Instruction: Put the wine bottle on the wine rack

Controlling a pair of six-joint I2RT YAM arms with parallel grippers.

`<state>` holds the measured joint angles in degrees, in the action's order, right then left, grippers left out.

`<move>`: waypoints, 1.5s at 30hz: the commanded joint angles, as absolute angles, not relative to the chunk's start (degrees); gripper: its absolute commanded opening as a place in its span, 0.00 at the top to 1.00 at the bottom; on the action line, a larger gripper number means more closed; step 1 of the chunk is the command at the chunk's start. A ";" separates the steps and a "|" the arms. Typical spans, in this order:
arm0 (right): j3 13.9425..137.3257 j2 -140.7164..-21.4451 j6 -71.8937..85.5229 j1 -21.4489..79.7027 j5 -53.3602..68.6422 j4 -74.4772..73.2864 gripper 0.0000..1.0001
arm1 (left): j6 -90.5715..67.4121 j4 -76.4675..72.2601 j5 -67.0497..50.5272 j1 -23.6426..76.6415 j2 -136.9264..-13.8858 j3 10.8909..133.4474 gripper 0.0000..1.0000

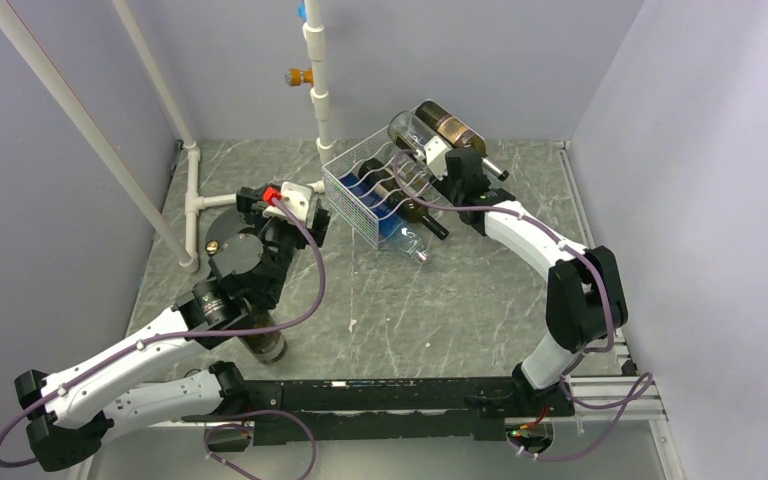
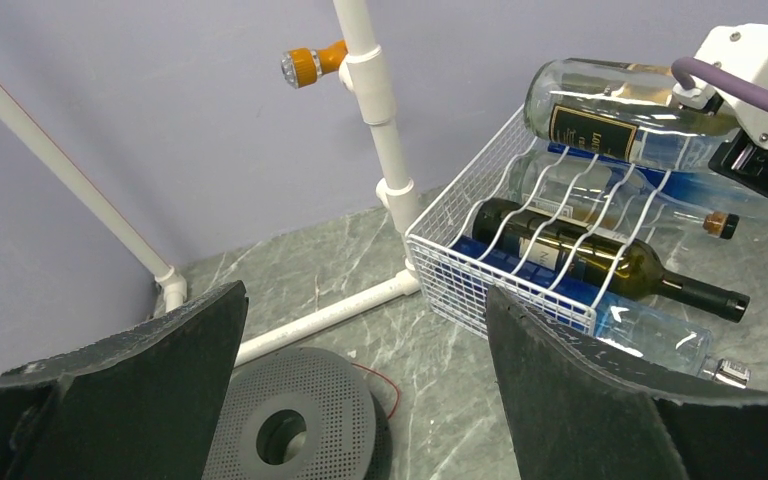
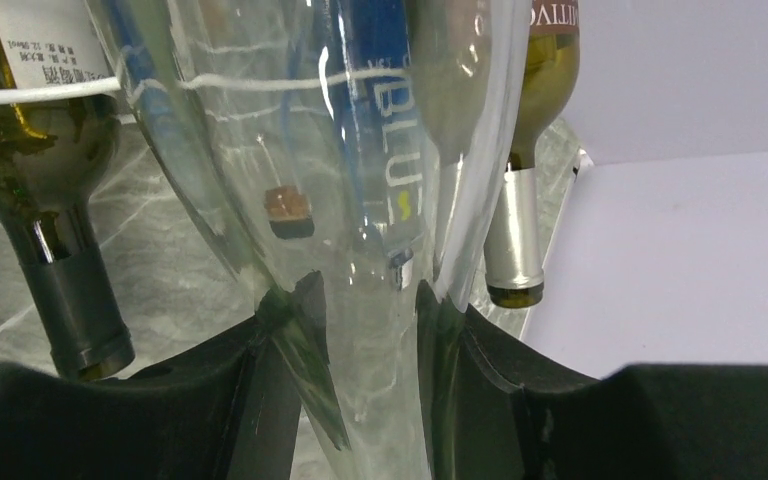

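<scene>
Wine bottle of clear glass [image 2: 620, 95] lies atop the white wire wine rack [image 2: 440, 262], neck at four o'clock inside our clamped right jaws, while our left jaws stand apart at nine o'clock.

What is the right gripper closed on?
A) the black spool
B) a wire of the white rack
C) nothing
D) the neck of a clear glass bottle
D: in the right wrist view, the right gripper pinches the neck of the clear bottle between its fingers.
</scene>
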<state>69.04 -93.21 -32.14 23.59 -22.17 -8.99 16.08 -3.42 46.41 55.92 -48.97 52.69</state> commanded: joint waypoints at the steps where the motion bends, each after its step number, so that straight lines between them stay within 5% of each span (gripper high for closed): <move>1: 76.56 -91.89 -31.27 22.68 -20.79 6.53 1.00 | 16.90 -5.46 45.88 55.85 -48.73 52.97 0.06; 38: 82.04 -105.79 -31.40 18.90 -16.49 10.35 1.00 | 17.15 -5.63 44.72 55.81 -51.05 52.95 0.04; 45: 83.10 -106.00 -30.72 18.90 -15.08 6.65 0.82 | 17.14 -5.71 44.74 55.73 -50.98 52.91 0.04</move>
